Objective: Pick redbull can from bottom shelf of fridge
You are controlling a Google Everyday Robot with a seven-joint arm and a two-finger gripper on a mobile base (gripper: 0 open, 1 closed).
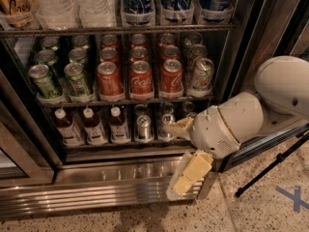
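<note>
The fridge (120, 178) stands with its front open to me. On its bottom shelf, two slim silver redbull cans (143, 127) stand side by side, the second (165, 124) to the right, with more behind. My gripper (182, 151) is at the shelf's right front, open, its cream fingers spread one above the other. The upper finger's tip sits in front of the second can. The lower finger (189, 174) hangs in front of the steel base grille. Nothing is held.
Brown bottles with white caps (92, 125) fill the left of the bottom shelf. Red cola cans (141, 79) and green cans (77, 79) line the shelf above. A dark stand leg (270, 168) crosses the floor at the right. My white arm (256, 110) covers the fridge's right frame.
</note>
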